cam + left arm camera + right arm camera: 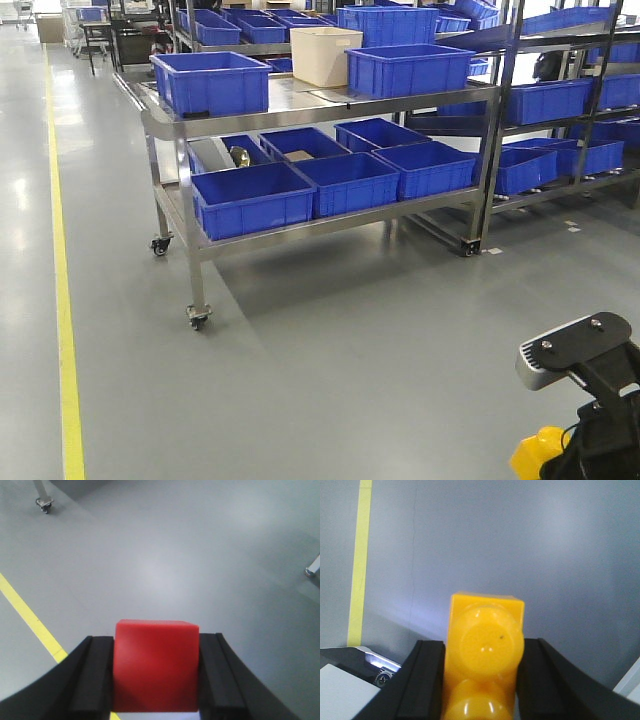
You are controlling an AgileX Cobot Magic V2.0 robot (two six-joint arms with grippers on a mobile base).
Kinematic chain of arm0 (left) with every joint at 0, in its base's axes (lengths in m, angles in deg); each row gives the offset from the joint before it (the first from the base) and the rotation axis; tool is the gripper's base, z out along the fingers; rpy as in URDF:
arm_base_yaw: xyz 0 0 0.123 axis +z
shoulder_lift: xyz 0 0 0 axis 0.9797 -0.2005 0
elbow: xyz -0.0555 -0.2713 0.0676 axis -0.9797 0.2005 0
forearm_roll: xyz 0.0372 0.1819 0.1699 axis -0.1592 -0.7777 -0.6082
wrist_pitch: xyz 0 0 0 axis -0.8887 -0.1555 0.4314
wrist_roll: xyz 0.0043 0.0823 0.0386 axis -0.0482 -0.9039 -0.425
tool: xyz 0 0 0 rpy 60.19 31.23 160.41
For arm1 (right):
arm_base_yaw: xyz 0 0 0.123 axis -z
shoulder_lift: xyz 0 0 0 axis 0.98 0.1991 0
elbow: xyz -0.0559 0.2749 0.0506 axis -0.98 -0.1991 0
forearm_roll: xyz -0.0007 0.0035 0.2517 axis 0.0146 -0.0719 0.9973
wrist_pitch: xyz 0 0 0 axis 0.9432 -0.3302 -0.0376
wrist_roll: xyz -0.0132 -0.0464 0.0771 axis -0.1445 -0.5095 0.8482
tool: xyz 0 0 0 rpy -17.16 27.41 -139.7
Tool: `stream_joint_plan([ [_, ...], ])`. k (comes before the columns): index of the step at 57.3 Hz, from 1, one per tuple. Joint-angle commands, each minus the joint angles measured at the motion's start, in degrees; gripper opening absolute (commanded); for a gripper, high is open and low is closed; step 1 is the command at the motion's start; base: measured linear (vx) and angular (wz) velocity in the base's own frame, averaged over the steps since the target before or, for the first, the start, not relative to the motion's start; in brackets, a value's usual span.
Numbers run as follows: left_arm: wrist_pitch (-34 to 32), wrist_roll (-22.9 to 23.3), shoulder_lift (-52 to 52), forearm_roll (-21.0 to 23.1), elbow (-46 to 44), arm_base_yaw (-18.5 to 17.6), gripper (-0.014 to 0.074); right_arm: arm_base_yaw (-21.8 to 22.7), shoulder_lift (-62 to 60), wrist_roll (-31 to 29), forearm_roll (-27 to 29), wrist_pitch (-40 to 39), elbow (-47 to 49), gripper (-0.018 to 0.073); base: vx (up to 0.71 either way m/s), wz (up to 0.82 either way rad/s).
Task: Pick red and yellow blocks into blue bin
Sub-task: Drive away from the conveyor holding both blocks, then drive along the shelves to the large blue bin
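The left gripper (156, 646) is clamped on the red block (156, 665), its two black pads flat against opposite faces of the cube. The right gripper (482, 647) is likewise closed on the yellow block (485, 640), held by its long sides with the studs facing the wrist camera. Both blocks are carried in the air over bare floor, well in front of the steel cart (300, 98). In the front view only the yellow block and part of the right arm show, low in the corner nearest the robot. The blue bin (215, 92) I take to be the crate on the cart's top shelf, at its left end as the front camera sees it. Near it on that shelf stand a beige tub (323, 55) and another blue crate (410, 68). The main risk is the wrong container: many blue crates sit on the cart's lower shelf and on the racks behind it, and a release over any of them, or over the tub, would fail the task. The drive across open floor could also jolt the blocks. The smooth cube is gripped low in the pads and might slip, and the long brick could pivot between the jaws. Stopping too short of the cart would force a stretched reach that drops a block on the rim or the shelf. Stopping too close could knock an arm against the cart's edge.
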Motion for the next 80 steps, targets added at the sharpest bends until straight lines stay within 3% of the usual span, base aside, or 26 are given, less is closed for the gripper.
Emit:
stream_joint_plan([
  [1,-3.76,0.05,0.14,1.11,-1.43,-0.48,0.0237,-0.01,-1.17,-0.5,-0.26,-2.43,1.52,0.0269,0.42,-0.05],
  [43,-3.74,0.05,0.14,1.11,-1.43,-0.48,0.0237,-0.01,-1.17,-0.5,-0.26,-2.43,1.52,0.0269,0.45,-0.04],
  [80,-3.69,0.05,0.14,1.11,-1.43,-0.48,0.0237,-0.01,-1.17,-0.5,-0.26,-2.31,1.52,0.0269,0.48,-0.28],
])
